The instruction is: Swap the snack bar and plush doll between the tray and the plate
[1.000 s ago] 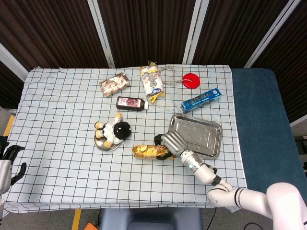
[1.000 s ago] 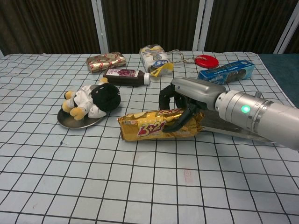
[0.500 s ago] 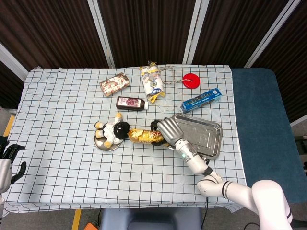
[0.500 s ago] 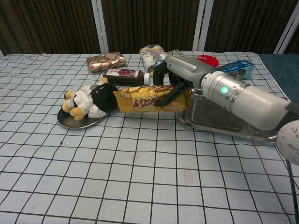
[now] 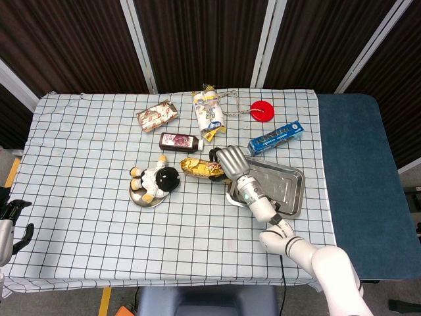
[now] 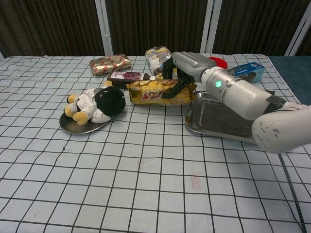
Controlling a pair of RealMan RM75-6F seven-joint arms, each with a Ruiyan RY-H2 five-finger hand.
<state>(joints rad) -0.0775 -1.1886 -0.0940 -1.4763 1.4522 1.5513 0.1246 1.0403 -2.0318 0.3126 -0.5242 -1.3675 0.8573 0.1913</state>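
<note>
My right hand grips the gold snack bar, holding it just off the cloth between the plush doll and the steel tray. The bar lies roughly level, its free end pointing left toward the doll. The black-and-white plush doll lies on the small round plate at the left. The tray holds nothing. My left hand shows only at the head view's far left edge, off the table, and its fingers are open and empty.
At the back lie a dark chocolate bottle, a red-and-white wrapped snack, a white-and-yellow bag, a red disc and a blue box. The table edge runs right of the tray.
My right hand has carried the snack bar from the front left of the tray up and back, toward the chocolate bottle. The doll, plate and tray stayed put.
</note>
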